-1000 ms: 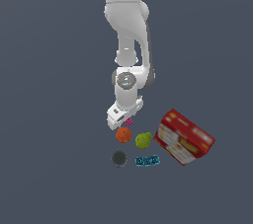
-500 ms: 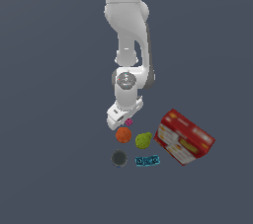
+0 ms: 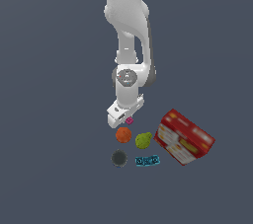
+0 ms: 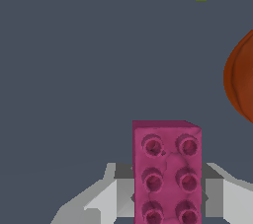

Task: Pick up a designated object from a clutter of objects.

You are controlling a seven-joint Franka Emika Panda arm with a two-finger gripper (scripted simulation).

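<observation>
Exterior view: six items, one magenta brick (image 3: 129,120) between the end effector (image 3: 122,115) fingers, grip unclear.

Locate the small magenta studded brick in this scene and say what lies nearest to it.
In the exterior view the magenta brick sits just under the claw, directly above the orange ball; the wrist view shows it between the claw's fingers.

Studded magenta brick (image 4: 167,171) near orange ball (image 3: 123,134)
</observation>
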